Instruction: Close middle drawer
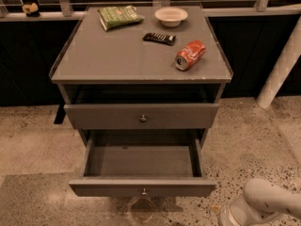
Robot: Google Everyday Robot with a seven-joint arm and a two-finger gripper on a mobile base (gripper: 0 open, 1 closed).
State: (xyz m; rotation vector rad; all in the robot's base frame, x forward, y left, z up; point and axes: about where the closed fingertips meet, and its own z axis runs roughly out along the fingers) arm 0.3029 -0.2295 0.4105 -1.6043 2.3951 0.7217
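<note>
The middle drawer (141, 161) is pulled far out of the grey cabinet. Its plain grey inside is empty, and its low front panel carries a small round knob (144, 191) at the centre. Above it, another low-fronted drawer (141, 117) with a knob stands slightly out. A white rounded arm segment (265, 205) shows, at the bottom right corner, to the right of and below the open drawer's front. A tan fingertip of my gripper shows at the segment's left, near the bottom edge.
On the cabinet top (117, 55) lie a green chip bag (120, 17), a white bowl (171, 16), a dark bar (159, 38) and a red soda can (190, 54) on its side. A white post (281, 69) stands at the right. The floor is speckled stone.
</note>
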